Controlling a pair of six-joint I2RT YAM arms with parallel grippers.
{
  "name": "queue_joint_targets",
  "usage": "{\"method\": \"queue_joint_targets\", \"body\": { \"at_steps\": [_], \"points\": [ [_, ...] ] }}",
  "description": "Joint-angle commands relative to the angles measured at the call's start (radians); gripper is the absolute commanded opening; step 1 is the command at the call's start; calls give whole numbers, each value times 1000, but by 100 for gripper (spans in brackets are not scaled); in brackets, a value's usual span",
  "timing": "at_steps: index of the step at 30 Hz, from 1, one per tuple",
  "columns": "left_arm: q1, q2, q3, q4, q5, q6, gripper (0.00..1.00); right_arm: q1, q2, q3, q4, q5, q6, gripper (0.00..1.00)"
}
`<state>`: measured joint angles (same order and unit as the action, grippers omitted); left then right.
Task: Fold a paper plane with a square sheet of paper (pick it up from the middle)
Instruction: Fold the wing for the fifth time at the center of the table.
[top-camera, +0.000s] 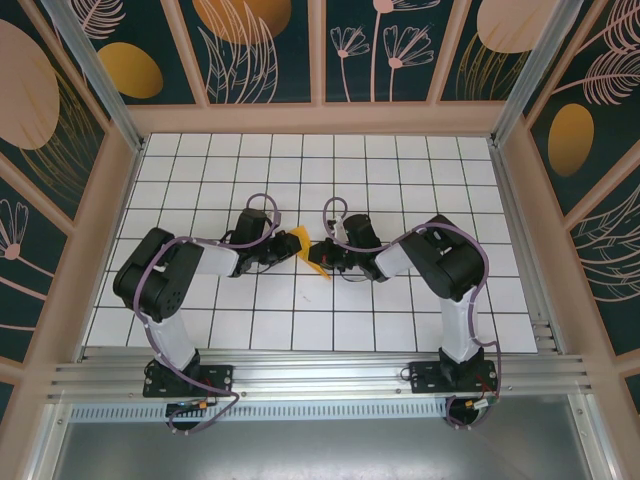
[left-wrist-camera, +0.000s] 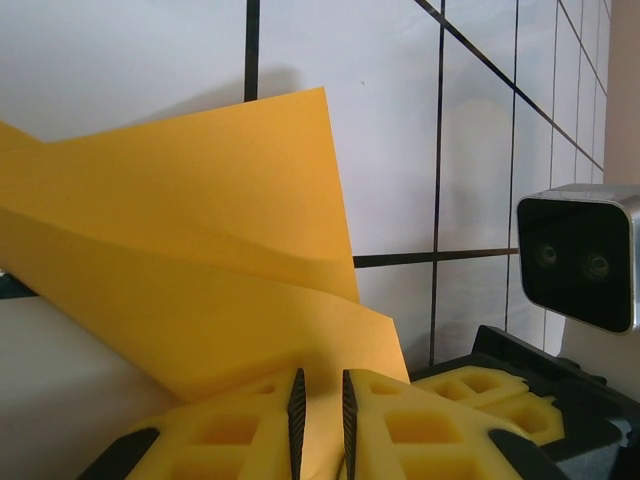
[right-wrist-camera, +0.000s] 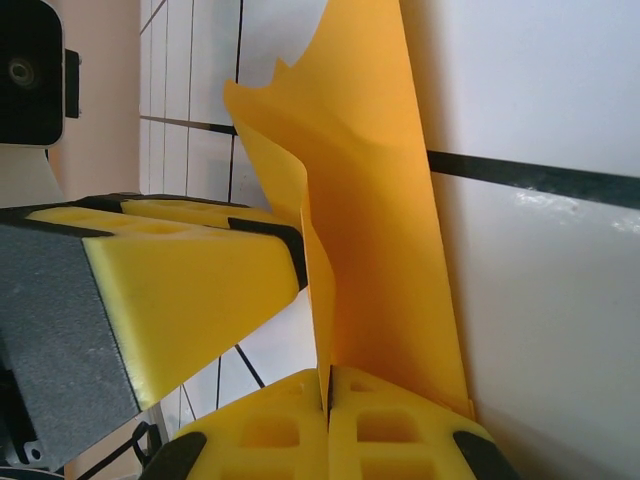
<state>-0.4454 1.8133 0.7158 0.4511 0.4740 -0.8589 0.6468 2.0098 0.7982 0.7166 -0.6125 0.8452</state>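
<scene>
sheet of paper (top-camera: 304, 243): a folded, creased orange wedge, between the tips of both grippers over the middle of the white gridded tabletop (top-camera: 400, 180). left gripper (left-wrist-camera: 320, 388): yellow fingers almost together, closing on the sheet's near edge. from its tips the folded layers fan up and away to the left. right gripper (right-wrist-camera: 328, 385): fingers pressed tight on a thin edge of the same sheet, which rises straight ahead of it. in the right wrist view i see the left gripper's fingers close beside it.
</scene>
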Motion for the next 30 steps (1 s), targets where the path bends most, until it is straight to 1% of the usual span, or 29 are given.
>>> {"method": "queue_joint_targets", "body": {
  "at_steps": [1, 9, 13, 18, 22, 27, 30],
  "points": [
    [-4, 24, 24, -30, -28, 33, 20, -11, 50, 1, -100, 26, -4, 0],
    [-4, 44, 45, -74, -46, 50, 19, -12, 48, 17, -131, 25, -6, 0],
    [-4, 55, 65, -128, -66, 60, 19, -12, 41, 40, -172, 20, -20, 1],
    [-4, 68, 82, -189, -89, 72, 19, -18, 3, 68, -236, -3, -59, 10],
    [-4, 79, 86, -198, -88, 72, 19, -27, -34, 83, -304, -39, -103, 17],
    [-4, 88, 92, -203, -87, 71, 18, -29, -75, 96, -413, -53, -172, 20],
    [-4, 86, 91, -204, -85, 73, 18, -32, -95, 80, -441, -53, -189, 21]
  ]
}}
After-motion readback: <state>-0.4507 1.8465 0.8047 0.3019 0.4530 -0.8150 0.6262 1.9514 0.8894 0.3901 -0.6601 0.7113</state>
